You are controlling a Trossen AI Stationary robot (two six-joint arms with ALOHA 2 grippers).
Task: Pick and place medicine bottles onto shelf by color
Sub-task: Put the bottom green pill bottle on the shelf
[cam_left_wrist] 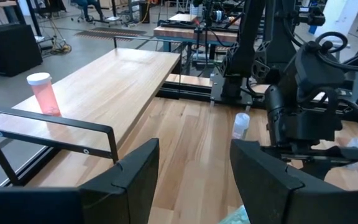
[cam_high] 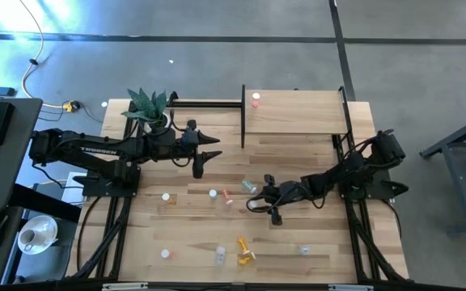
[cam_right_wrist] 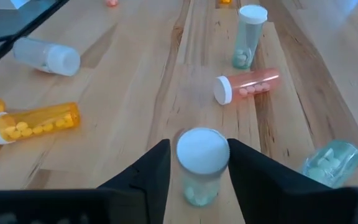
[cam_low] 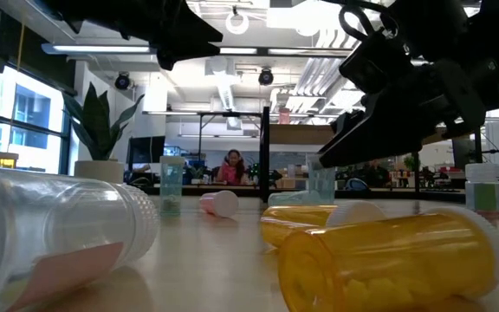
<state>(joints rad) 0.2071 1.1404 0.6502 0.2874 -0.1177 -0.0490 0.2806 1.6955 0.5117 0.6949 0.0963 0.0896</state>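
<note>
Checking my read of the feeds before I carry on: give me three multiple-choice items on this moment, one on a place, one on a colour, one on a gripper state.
1. Where is the right gripper?
A. Over the shelf
B. Low over the tabletop, mid-table
C. Beside the potted plant

2. What colour is the bottle on the shelf?
A. Pink
B. Orange
C. Green

3. How does the left gripper stand?
A. Shut on a bottle
B. Open, holding nothing
C. Shut, empty

Answers:
1. B: the high view shows it out over the planks among the scattered bottles.
2. A: the upright pink bottle with a white cap stands alone at the shelf's edge.
3. B: the left wrist view shows bare tabletop between its spread fingers.
</note>
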